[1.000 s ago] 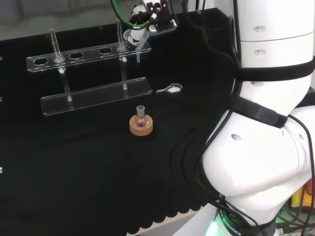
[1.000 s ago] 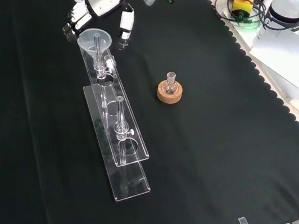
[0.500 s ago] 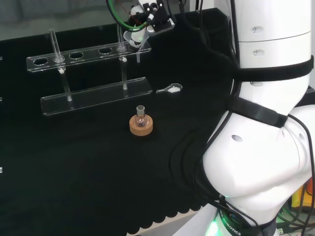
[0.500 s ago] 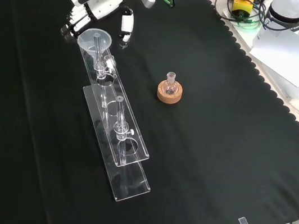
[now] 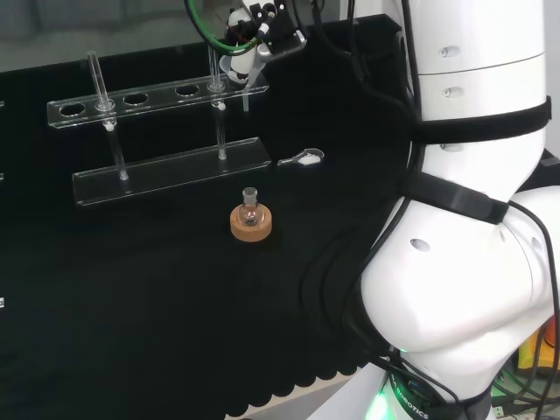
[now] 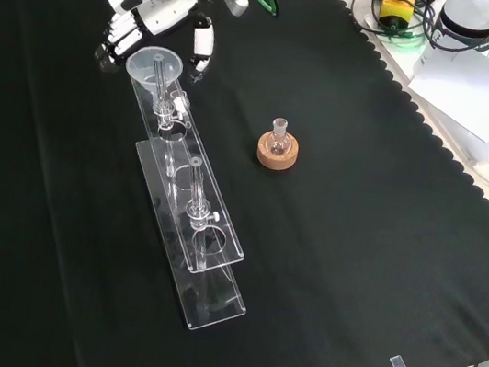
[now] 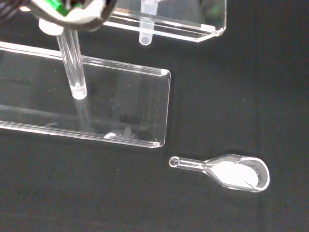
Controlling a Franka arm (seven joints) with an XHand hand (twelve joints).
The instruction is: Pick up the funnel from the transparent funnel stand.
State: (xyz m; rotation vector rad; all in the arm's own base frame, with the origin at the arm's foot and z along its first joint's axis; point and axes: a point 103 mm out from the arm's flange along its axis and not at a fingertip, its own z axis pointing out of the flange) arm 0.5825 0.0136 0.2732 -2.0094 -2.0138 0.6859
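- Funnel sits at the far end of the transparent funnel stand in the front view, its stem down through the upper shelf; it does not look lifted out yet.
- The hand hangs just beyond the funnel's bowl, fingers relaxed and spread to either side, curled round nothing.
- In the head view the hand is right above the stand's right end.
- Done, by my reading: the approach. Left: closing round the bowl and lifting the funnel free.
- A small flask on a cork ring stands well apart to the right; a glass scoop with white powder lies near the stand's base.
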